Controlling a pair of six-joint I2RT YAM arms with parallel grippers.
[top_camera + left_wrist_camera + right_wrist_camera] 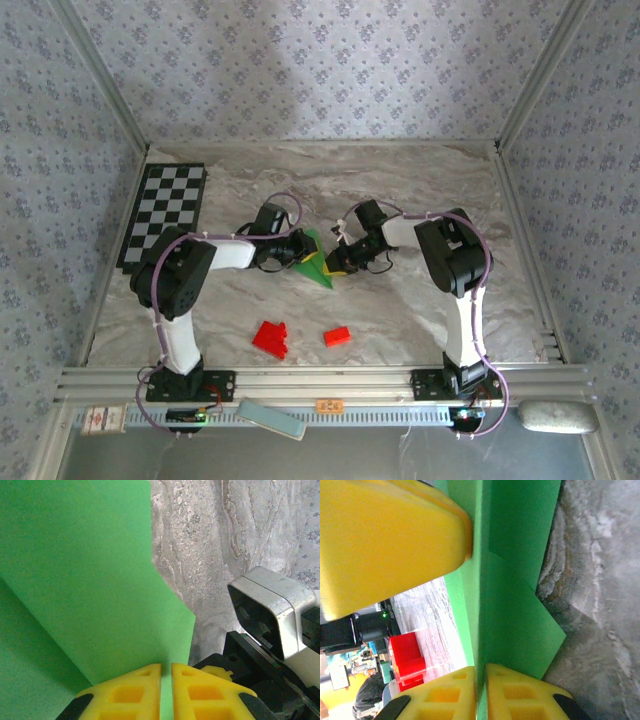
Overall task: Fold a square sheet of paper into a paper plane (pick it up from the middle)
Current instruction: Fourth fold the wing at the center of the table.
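With the green paper [316,262] between them, both hands meet near the middle of the tabletop [430,190]. The left hand [297,254] reaches the paper from the left side and the right hand [338,264] from the right side. So the paper sits right between the two, and both hands are just as near to it.

From above, the paper is a folded, pointed shape. Its long way runs from the far edge toward the near edge, with the tip nearer the near edge.

Each arm rises from its base at the near edge, bends, and reaches in sideways toward the middle.

In the left wrist view, the yellow fingers [130,692] are almost together, with a thin strip of green showing behind the gap. In the right wrist view, the paper sits between the fingers, and it stands on its edge there.

I think the next fold must follow that long line.

The red blocks [270,337] lie apart, closer to the near edge.
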